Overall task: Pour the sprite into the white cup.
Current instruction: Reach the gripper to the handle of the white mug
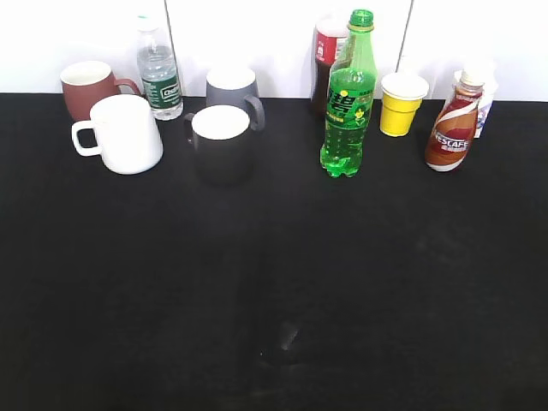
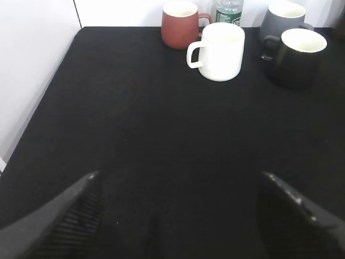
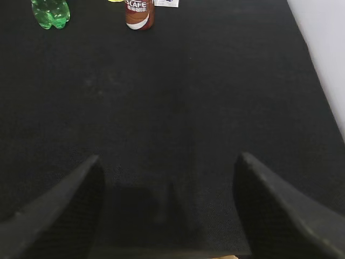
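The sprite [image 1: 348, 98] is a tall green bottle with a green cap. It stands upright at the back, right of centre; its base shows at the top left of the right wrist view [image 3: 50, 13]. The white cup [image 1: 126, 134] stands at the back left with its handle to the left; in the left wrist view [image 2: 222, 52] it is far ahead. My left gripper [image 2: 178, 181] is open and empty above the black table. My right gripper [image 3: 168, 162] is open and empty, far from the bottle. Neither arm shows in the exterior view.
A black mug [image 1: 222, 144], a grey mug [image 1: 233, 90], a maroon mug [image 1: 89, 88] and a small water bottle [image 1: 158, 73] stand near the white cup. A yellow cup [image 1: 401, 104], a Nescafe bottle [image 1: 453, 128] and a cola bottle [image 1: 327, 60] stand near the sprite. The black tabletop [image 1: 274, 282] spreads in front.
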Controlling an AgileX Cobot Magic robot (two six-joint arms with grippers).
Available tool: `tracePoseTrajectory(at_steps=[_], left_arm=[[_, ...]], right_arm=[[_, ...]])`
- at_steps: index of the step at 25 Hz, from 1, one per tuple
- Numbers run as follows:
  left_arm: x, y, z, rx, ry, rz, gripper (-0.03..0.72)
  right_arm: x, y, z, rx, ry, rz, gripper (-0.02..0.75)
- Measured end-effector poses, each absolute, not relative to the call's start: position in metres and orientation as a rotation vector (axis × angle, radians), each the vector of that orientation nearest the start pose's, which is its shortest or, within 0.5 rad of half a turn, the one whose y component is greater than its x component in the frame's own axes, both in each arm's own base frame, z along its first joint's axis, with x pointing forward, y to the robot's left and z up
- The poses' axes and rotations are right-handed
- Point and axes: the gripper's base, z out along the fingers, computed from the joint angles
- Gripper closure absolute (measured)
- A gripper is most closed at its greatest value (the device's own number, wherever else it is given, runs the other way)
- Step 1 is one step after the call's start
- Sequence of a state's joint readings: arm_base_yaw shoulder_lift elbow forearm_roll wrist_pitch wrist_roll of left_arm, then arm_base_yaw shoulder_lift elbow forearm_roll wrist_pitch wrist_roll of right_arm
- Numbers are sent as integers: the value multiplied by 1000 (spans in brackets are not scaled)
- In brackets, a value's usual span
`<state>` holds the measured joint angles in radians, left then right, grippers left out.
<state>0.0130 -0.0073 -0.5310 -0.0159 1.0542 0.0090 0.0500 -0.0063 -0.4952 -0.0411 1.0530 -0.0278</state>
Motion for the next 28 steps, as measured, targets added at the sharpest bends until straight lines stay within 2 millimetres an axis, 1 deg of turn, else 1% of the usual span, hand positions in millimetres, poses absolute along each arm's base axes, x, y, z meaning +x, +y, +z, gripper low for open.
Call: tracePoseTrajectory(at_steps=[5, 6, 7, 8, 9, 10, 11, 12, 13, 15, 17, 18, 20, 21, 23, 25, 28], left_arm=[[-10, -1, 286, -3, 1999, -5, 12], [-10, -1, 286, -3, 1999, -5, 30], [-10, -1, 286, -3, 1999, -6, 74], [-10, -2, 289, -3, 1983, -7, 118], [-9, -1, 298, -3, 1908, -6, 142], [-1, -1, 311, -4, 1798, 1, 152], [14, 0, 321, -3, 1697, 16, 155], [35, 0, 324, -3, 1646, 17, 155], [59, 1, 324, -3, 1608, 17, 155], [113, 1, 318, -3, 1572, 17, 155], [168, 2, 301, 3, 1574, 21, 155], [199, 2, 279, 4, 1621, 20, 155], [239, 2, 241, 14, 1639, 18, 155], [256, 1, 214, 34, 1671, 14, 155], [274, -2, 167, 72, 1757, -4, 146], [295, -2, 139, 77, 1808, -14, 131], [328, -4, 114, 109, 1813, -30, 127]], right_arm=[[-5, -3, 277, -77, 2033, -35, 181], [-5, -3, 277, -77, 2033, -35, 181], [-5, -3, 277, -77, 2033, -35, 181], [-5, -3, 277, -77, 2033, -35, 181], [-5, -3, 277, -77, 2033, -35, 181], [-5, -3, 277, -77, 2033, -35, 181], [-5, -3, 277, -77, 2033, -35, 181], [-5, -3, 277, -77, 2033, -35, 181], [-5, -3, 277, -77, 2033, -35, 181], [-5, -3, 277, -77, 2033, -35, 181], [-5, -3, 277, -77, 2033, -35, 181], [-5, -3, 277, -77, 2033, -35, 181], [-5, -3, 277, -77, 2033, -35, 181], [-5, -3, 277, -77, 2033, -35, 181], [-5, -3, 277, -77, 2033, -35, 181], [-5, -3, 277, -77, 2033, -35, 181], [-5, -3, 277, -77, 2033, -35, 181]])
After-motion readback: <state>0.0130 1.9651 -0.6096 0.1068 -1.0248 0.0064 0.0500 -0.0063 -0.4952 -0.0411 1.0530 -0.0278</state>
